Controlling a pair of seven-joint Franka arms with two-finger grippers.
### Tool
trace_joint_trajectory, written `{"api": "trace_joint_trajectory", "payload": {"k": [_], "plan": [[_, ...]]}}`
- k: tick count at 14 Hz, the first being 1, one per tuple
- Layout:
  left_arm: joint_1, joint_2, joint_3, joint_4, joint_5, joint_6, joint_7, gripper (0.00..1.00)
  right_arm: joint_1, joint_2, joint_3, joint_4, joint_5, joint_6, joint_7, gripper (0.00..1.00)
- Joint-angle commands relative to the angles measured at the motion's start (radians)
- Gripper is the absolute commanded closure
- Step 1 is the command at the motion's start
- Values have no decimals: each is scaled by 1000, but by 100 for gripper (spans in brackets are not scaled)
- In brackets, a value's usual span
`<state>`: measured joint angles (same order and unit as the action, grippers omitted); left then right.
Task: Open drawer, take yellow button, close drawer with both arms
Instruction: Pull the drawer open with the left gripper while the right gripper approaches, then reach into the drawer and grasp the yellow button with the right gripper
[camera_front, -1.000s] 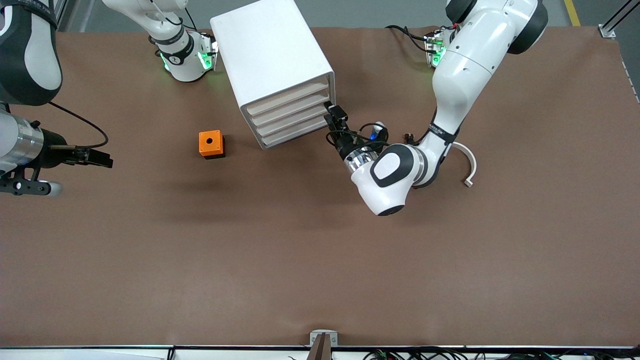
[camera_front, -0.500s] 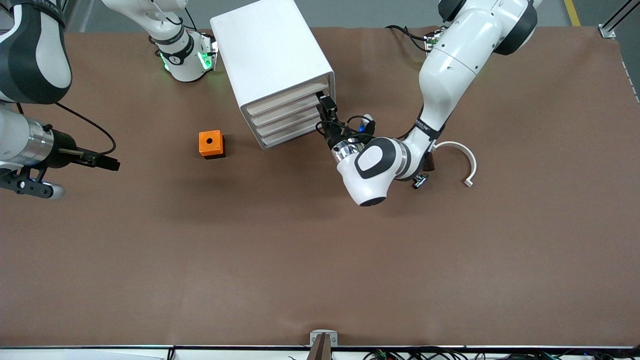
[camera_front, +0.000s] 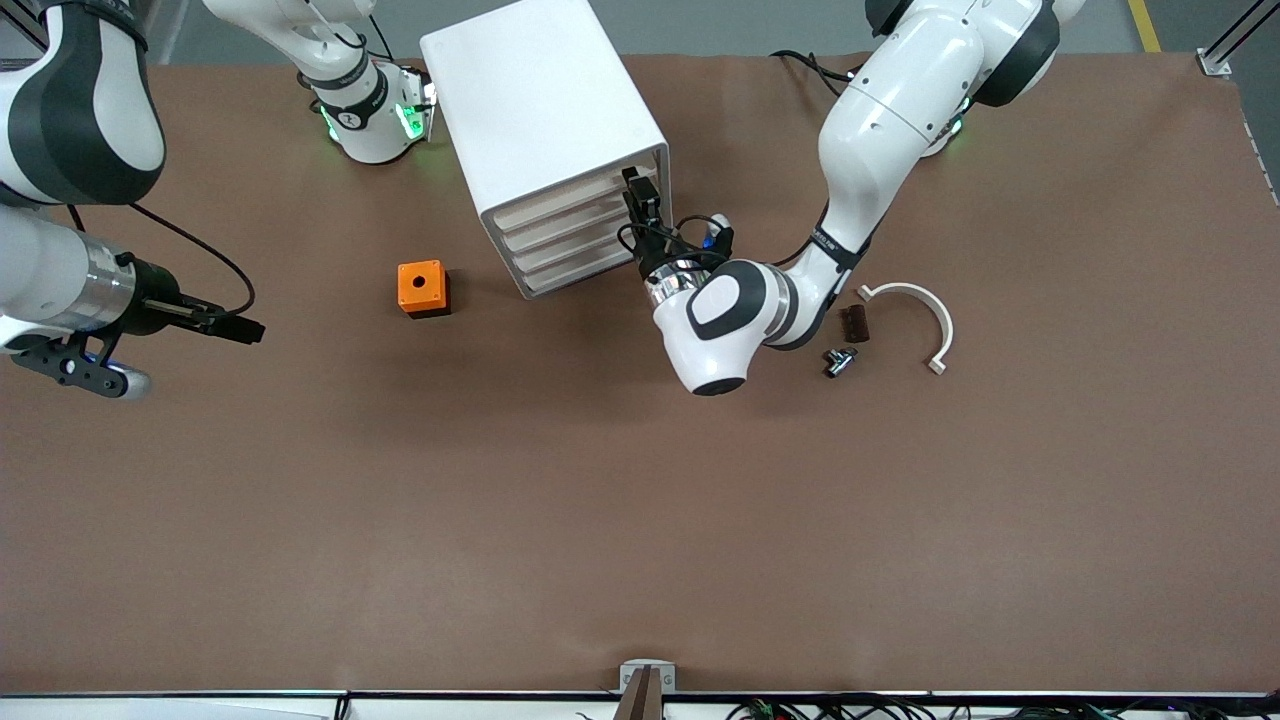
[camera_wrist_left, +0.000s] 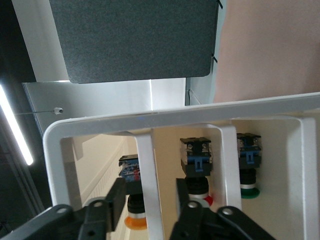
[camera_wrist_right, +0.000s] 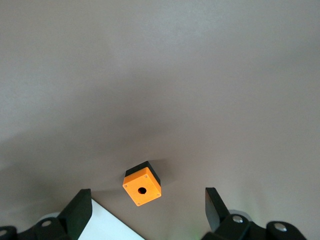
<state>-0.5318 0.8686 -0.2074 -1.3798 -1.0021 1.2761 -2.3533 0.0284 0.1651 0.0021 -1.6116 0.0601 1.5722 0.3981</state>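
Observation:
The white cabinet (camera_front: 540, 100) stands near the robots' bases. Its top drawer (camera_front: 580, 197) looks flush with the three below. My left gripper (camera_front: 640, 197) is at the end of that drawer's front toward the left arm. In the left wrist view the left gripper (camera_wrist_left: 150, 189) is open, its fingers (camera_wrist_left: 117, 200) astride a white upright bar (camera_wrist_left: 149, 170) of the drawer's frame. Through the frame I see the orange-capped button (camera_wrist_left: 135, 220). My right gripper (camera_front: 240, 328) hangs open and empty over the table at the right arm's end; it also shows in the right wrist view (camera_wrist_right: 147, 212).
An orange cube with a hole (camera_front: 422, 287) sits beside the cabinet (camera_wrist_right: 142, 187). Red-capped (camera_wrist_left: 200, 196) and green-capped (camera_wrist_left: 248, 187) parts stand by the button. A white curved piece (camera_front: 925, 315), a dark brown part (camera_front: 853, 322) and a small metal part (camera_front: 838, 360) lie near the left arm.
The left gripper has moved level by the drawer fronts, and its arm swung toward the cabinet, uncovering two small parts. The right gripper crept toward the orange cube.

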Motion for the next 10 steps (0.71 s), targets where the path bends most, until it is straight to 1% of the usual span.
{"api": "trace_joint_trajectory", "payload": {"k": [1,2,4,5,8,10], "plan": [[-17,3,-1,-10,-20,-9,-15,60,21,-9,-1,-4,14,-7,73,0],[-19,4,-1,-13,-18,-9,-15,64,28,-9,-1,-4,14,-6,90,0],[-34,9,-1,-15,-17,-9,-15,67,57,-9,1,-2,14,-9,158,0],[-34,9,-1,-13,-16,-9,-15,71,76,-13,1,-1,14,-11,200,0],[-33,9,-1,-13,-18,-9,-24,81,189,-16,1,-1,14,-4,390,0],[-30,9,-1,-13,-21,-9,-27,84,261,-16,2,-2,17,14,502,0]]}}
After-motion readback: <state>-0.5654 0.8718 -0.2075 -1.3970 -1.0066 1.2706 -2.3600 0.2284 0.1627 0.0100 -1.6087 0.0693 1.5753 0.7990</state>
